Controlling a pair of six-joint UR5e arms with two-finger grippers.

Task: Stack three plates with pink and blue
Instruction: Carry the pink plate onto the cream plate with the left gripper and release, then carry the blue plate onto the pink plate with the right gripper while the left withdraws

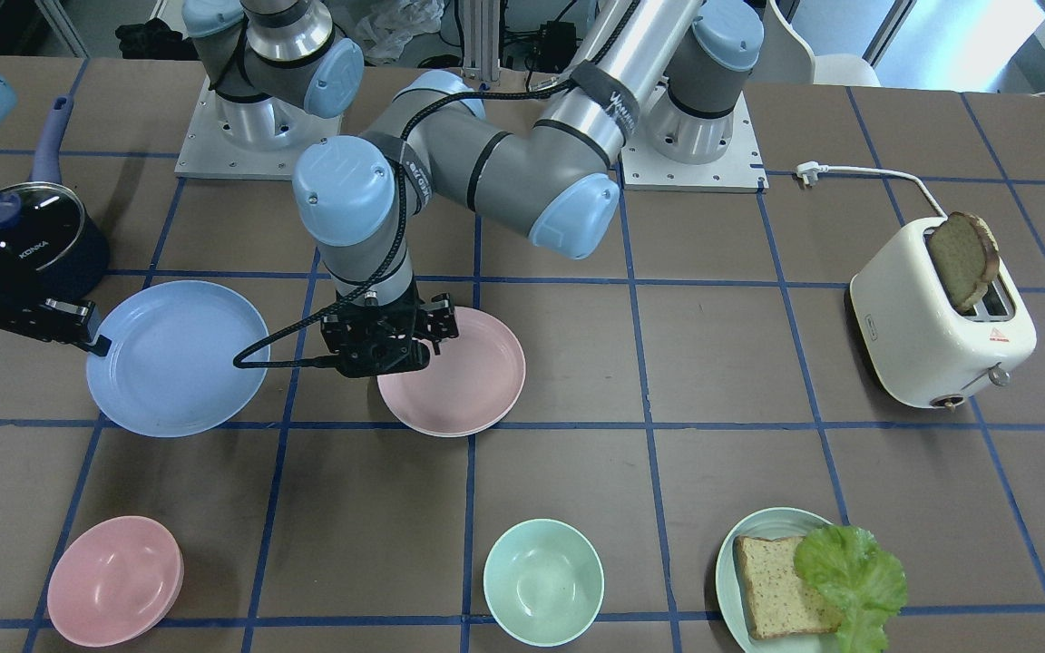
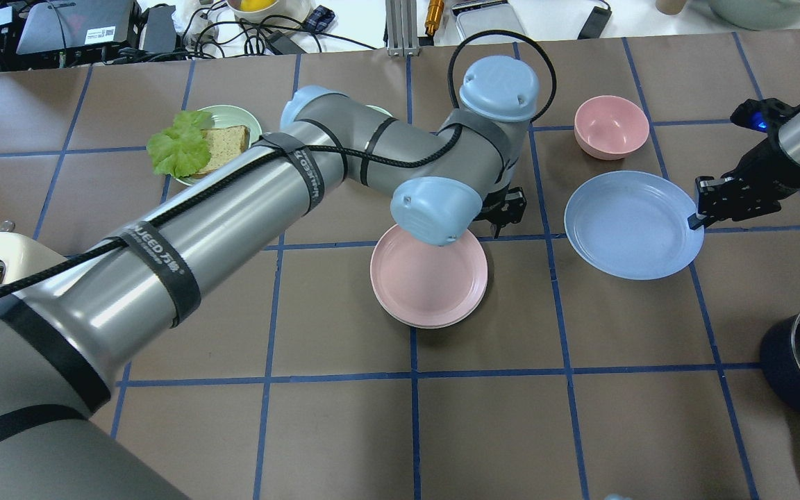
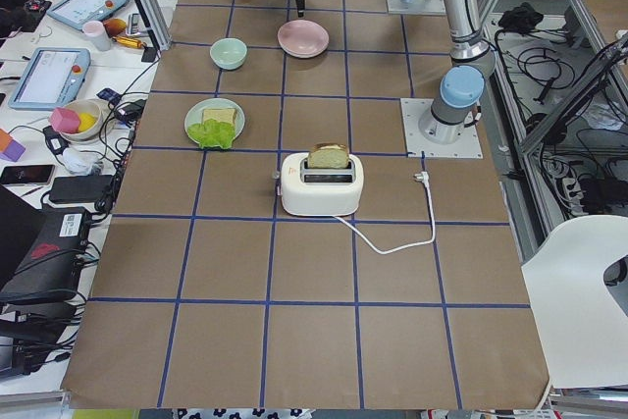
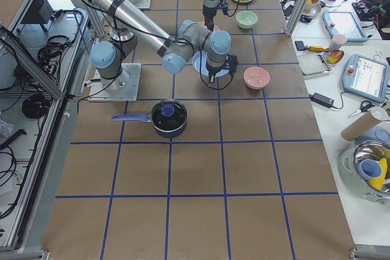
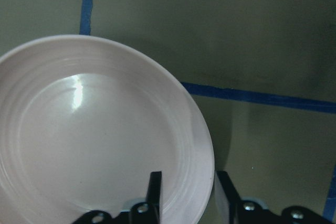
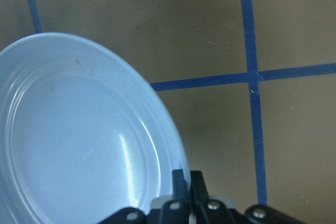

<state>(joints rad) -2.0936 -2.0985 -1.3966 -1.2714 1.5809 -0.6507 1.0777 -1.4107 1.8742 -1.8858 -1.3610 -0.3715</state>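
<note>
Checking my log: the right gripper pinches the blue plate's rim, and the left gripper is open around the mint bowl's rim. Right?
No. The left gripper is open in the air above the pink plate instead, as the left wrist view shows. The right gripper does pinch the blue plate's rim.

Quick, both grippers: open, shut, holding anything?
Left gripper: open, holding nothing, above the pink plate.
Right gripper: shut on the blue plate rim.
</note>
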